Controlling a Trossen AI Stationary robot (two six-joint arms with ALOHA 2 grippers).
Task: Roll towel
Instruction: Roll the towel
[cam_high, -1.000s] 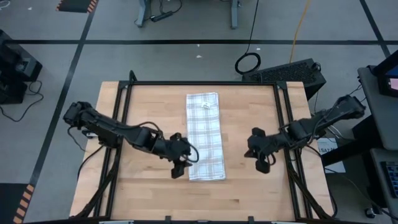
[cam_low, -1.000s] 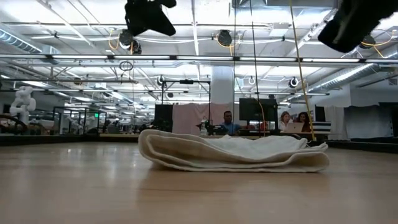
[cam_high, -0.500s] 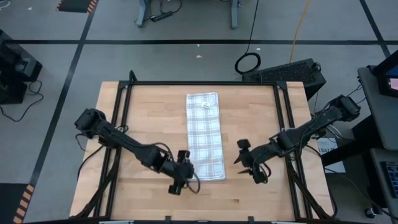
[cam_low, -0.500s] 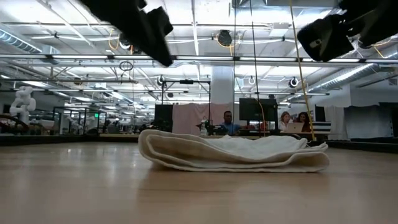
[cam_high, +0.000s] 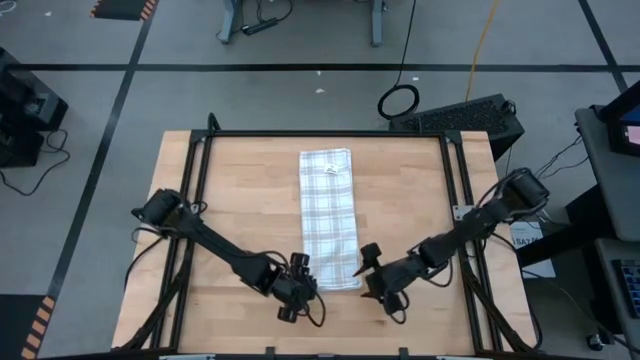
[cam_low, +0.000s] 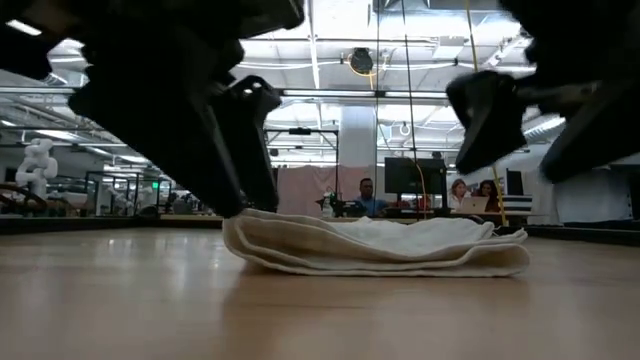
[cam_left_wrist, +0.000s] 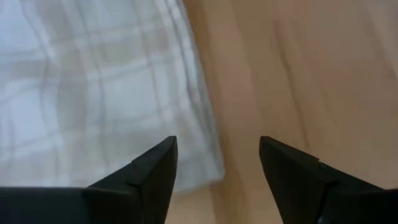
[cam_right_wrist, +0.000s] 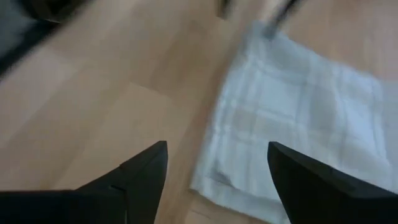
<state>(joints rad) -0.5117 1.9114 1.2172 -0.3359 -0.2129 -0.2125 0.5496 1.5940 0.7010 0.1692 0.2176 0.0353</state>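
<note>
i'm lining up on the near end of the towel, low in the high view, nothing rolled yet. my left gripper and right gripper are both spread and empty at its two corners. next, i judge, each must pinch a corner to start the roll.

Light wooden table, black-framed; folded checked towel lying flat along its middle.

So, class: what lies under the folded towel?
The towel lies flat on the bare wooden table. Whatever is beneath it is covered; only its own folded layers show at the edge.
</note>
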